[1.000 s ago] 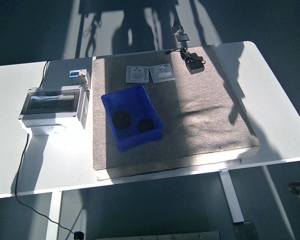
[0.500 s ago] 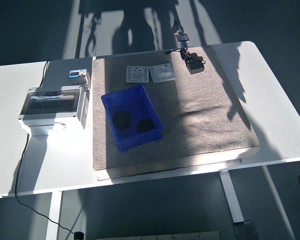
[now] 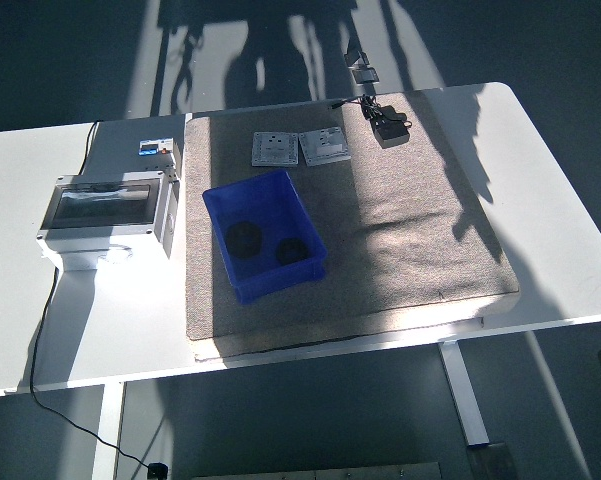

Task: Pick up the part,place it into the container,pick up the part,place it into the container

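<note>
Desk [image 3: 70,330] white and broad, spanning nearly the whole width of the head view, standing on a dark floor crossed by hard sunlight and long shadows. Covered over its middle by a large grey-beige mat [image 3: 410,230], itself striped with light and shade. Seated on the left half of that mat, a blue container [image 3: 265,234], open-topped and turned slightly askew. Holding two dark round parts on its floor, one part [image 3: 243,239] to the left and the second part [image 3: 293,251] just beside it to the right, apart from each other. Judged from this, both placements look done, with nothing loose left on the mat to fetch. Off the mat to the left, a grey enclosure box [image 3: 105,215] with a clear lid, and behind it a small meter module [image 3: 155,150] with a cable trailing over the desk edge. Along the far side of the mat, two grey switch plates [image 3: 300,148] side by side, and further right a black power adapter [image 3: 390,126] with its lead. Only the dark tip of one hand visible at the right edge of view, so cannot tell whether fingers are apart or together.
</note>
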Robot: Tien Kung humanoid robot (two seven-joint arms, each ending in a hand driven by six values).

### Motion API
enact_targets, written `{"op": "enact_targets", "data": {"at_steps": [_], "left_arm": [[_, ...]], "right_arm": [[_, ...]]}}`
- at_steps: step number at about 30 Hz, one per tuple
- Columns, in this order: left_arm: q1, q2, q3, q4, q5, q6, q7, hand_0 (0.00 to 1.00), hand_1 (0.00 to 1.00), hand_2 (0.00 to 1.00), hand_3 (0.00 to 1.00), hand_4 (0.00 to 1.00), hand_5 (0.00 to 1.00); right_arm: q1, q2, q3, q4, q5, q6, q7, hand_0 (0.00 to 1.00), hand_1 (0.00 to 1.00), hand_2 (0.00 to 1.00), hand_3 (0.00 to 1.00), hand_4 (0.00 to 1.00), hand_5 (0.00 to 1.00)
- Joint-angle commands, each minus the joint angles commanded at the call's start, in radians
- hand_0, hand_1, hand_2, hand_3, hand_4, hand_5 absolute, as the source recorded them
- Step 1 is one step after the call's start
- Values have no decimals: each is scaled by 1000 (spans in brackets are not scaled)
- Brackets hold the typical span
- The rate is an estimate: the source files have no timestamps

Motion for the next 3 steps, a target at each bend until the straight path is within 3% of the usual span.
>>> {"op": "enact_targets", "data": {"at_steps": [3], "left_arm": [[-1,2,-1,0,1,2,-1,691,664,676,595,644,574]], "right_arm": [[-5,1,8,0,5,0,6,945,882,924,962,984,435]]}}
